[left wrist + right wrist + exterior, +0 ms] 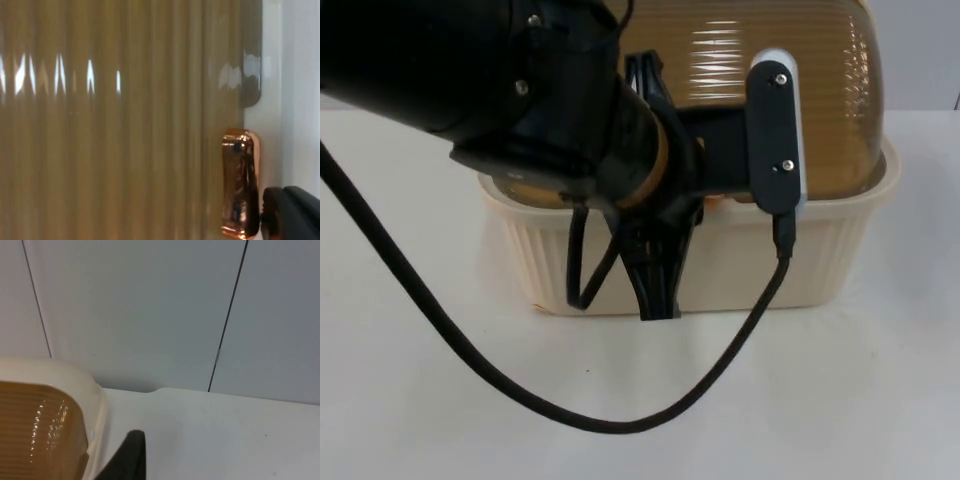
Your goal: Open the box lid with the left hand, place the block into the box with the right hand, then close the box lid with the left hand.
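A cream ribbed box (820, 260) stands at the middle of the table under a brown see-through ribbed lid (790, 80). The lid rests down on the box rim at the right side. My left arm reaches over the box, and my left gripper (658, 295) hangs in front of the box's front wall. In the left wrist view the lid (110, 125) is very close, and its copper handle (240, 185) sits right beside my left gripper (292, 215). My right gripper (125, 455) waits beside a corner of the box (97, 405), near the partition wall.
White table top (840, 400) lies in front of the box and on both sides of it. The grey partition wall (150, 305) stands right behind the box.
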`<action>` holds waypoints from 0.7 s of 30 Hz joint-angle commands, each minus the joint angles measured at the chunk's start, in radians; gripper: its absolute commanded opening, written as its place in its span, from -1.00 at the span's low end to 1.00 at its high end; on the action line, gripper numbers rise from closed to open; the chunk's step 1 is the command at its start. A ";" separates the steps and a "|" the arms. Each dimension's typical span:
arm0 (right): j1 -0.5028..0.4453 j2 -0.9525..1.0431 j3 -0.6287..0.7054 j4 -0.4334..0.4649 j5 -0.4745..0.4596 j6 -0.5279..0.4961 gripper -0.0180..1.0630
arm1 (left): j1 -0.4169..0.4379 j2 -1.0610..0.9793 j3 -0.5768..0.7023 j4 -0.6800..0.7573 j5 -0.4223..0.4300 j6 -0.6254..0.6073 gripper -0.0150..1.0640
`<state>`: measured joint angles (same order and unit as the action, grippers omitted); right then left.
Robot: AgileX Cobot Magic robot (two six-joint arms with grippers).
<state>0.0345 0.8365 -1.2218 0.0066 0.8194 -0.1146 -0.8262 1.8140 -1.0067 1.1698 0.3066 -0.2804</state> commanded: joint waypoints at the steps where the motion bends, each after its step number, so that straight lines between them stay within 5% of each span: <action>1: -0.002 -0.003 -0.005 -0.007 0.001 -0.008 0.98 | 0.012 -0.010 -0.005 -0.003 0.002 -0.001 -0.98; 21: -0.002 -0.003 -0.005 -0.007 0.015 -0.008 0.98 | 0.012 -0.010 -0.005 0.030 0.049 -0.004 -0.98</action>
<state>0.0345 0.8365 -1.2218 0.0066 0.8232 -0.1146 -0.8223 1.8096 -1.0067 1.1845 0.3243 -0.2804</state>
